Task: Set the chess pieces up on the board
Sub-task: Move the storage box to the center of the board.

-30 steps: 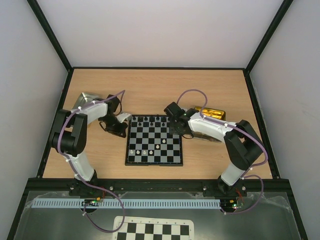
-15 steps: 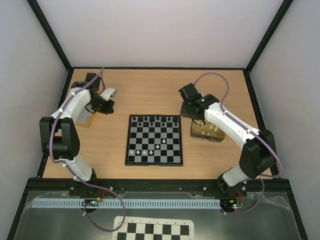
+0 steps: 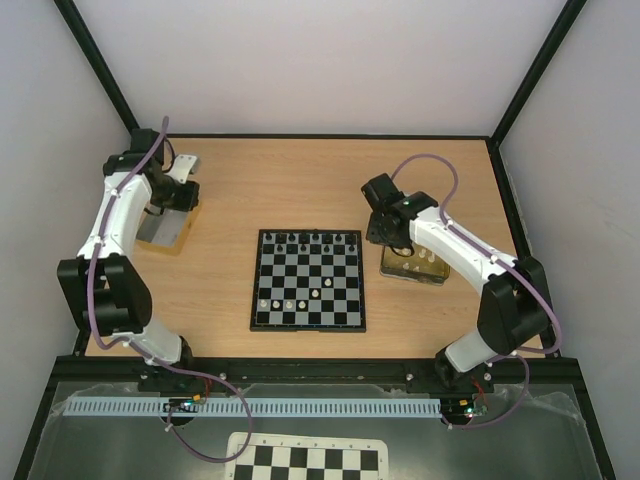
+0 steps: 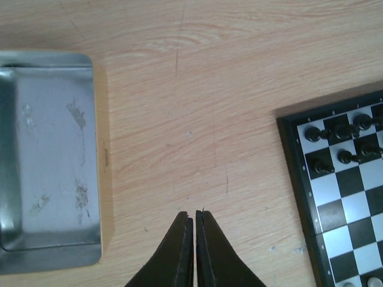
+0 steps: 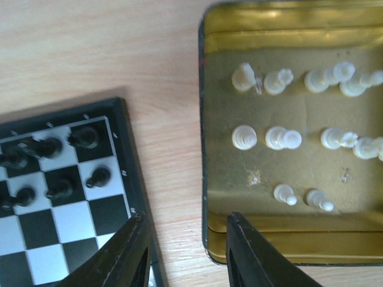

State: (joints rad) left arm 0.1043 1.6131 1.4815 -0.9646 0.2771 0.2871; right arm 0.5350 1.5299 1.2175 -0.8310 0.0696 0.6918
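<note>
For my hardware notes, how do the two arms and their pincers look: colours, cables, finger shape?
Both arms look alike: the left arm and right arm have white shells and black joints, with a thin purple cable looping along each. The left pincer and right pincer have plain black, tapering fingers.

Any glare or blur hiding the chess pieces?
Right wrist: glare on the gold tin's far wall, white pieces washed out, slightly soft. Left wrist: sharp, silver tin mildly reflective. Top external: even light, but everything on the board too small to identify.
</note>
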